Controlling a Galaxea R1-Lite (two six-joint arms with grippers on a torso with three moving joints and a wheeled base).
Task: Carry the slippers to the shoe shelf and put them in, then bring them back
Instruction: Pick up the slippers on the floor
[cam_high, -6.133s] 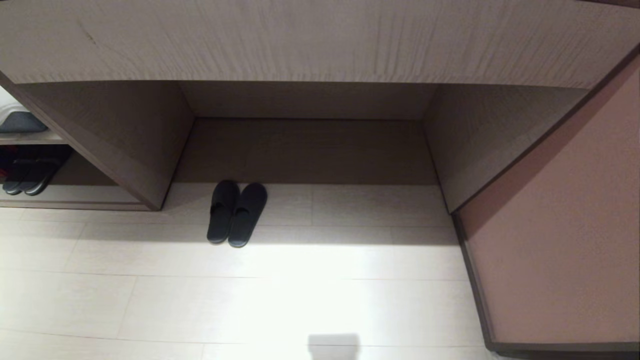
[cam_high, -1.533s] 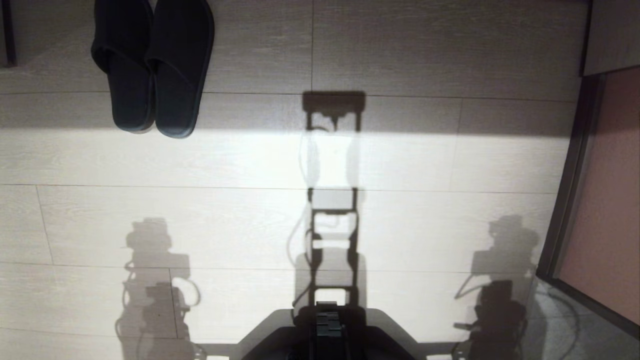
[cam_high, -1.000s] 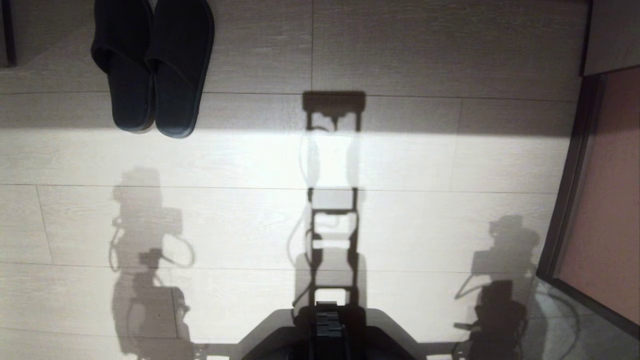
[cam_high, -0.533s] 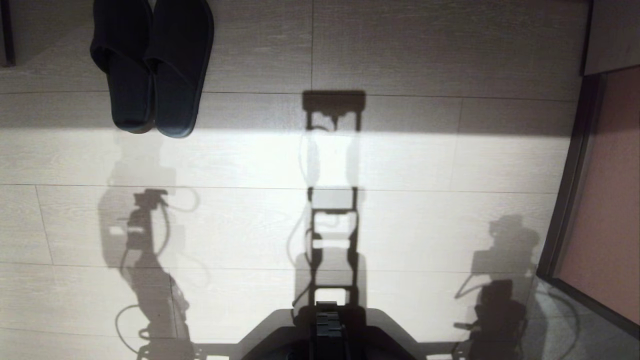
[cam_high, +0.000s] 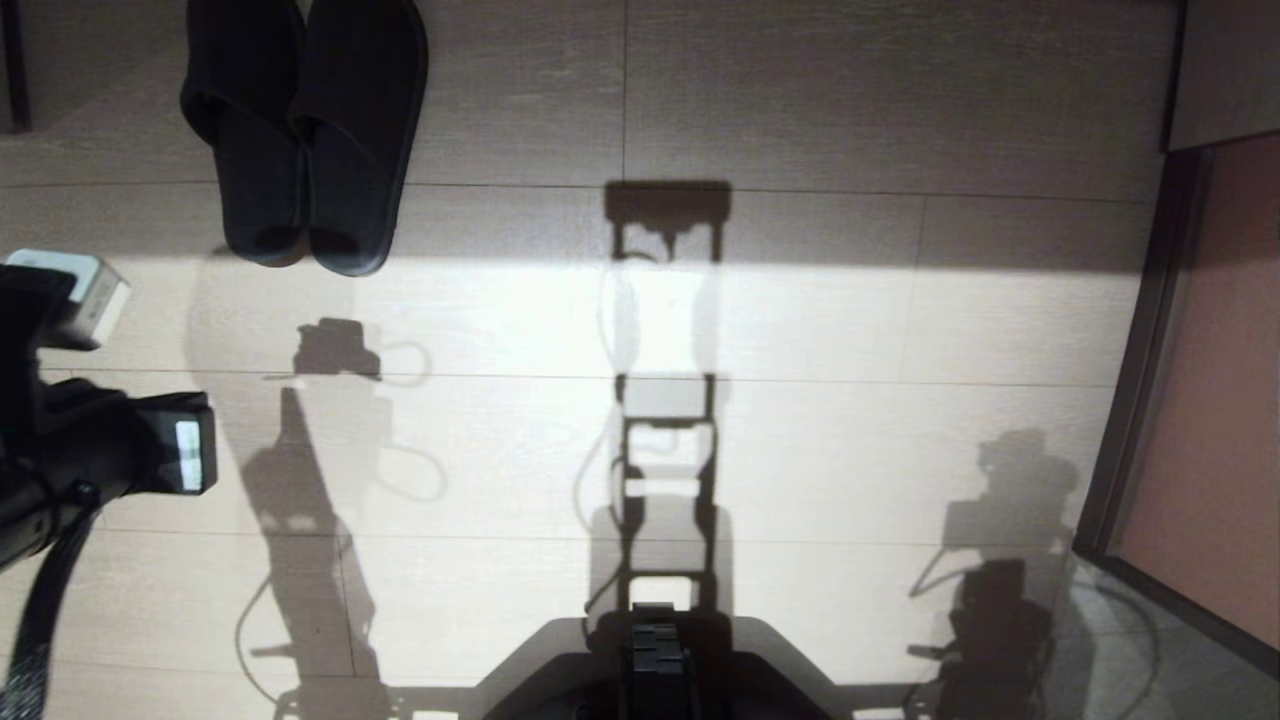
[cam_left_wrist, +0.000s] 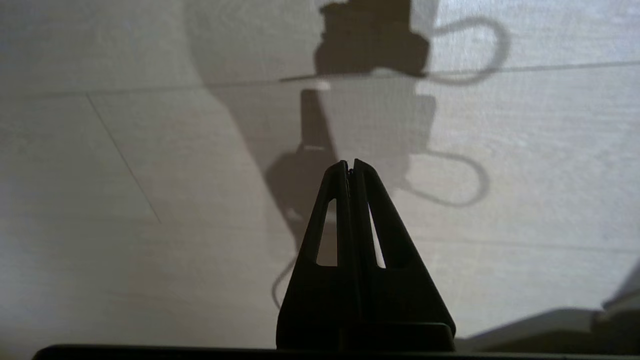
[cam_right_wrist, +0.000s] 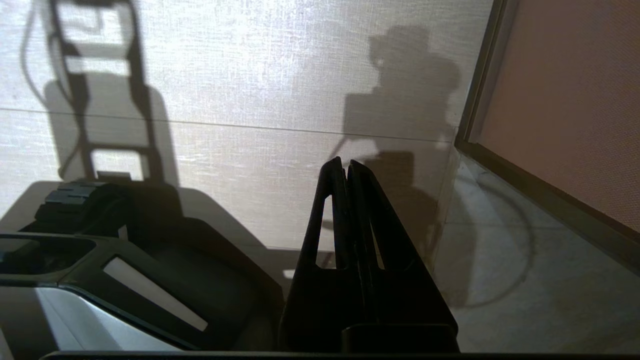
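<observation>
The slippers (cam_high: 300, 130), a dark pair lying side by side with heels toward me, rest on the pale floor at the top left of the head view. My left arm (cam_high: 95, 450) reaches in from the left edge, nearer me than the slippers and well apart from them. In the left wrist view the left gripper (cam_left_wrist: 350, 162) is shut and empty over bare floor, and only its shadow shows ahead of it. Low beside my base, the right gripper (cam_right_wrist: 345, 161) is also shut and empty. The shoe shelf is out of view.
A pinkish-brown wall panel (cam_high: 1220, 400) with a dark skirting strip (cam_high: 1130, 400) runs down the right. A furniture corner (cam_high: 1225, 70) shows at the top right. My dark base (cam_high: 655, 670) is at the bottom centre. Shadows of my arms and torso lie on the floor.
The left arm has come down into the head view at the left edge. Its shadow has slid toward the slippers. The slippers and the right arm have not moved.
</observation>
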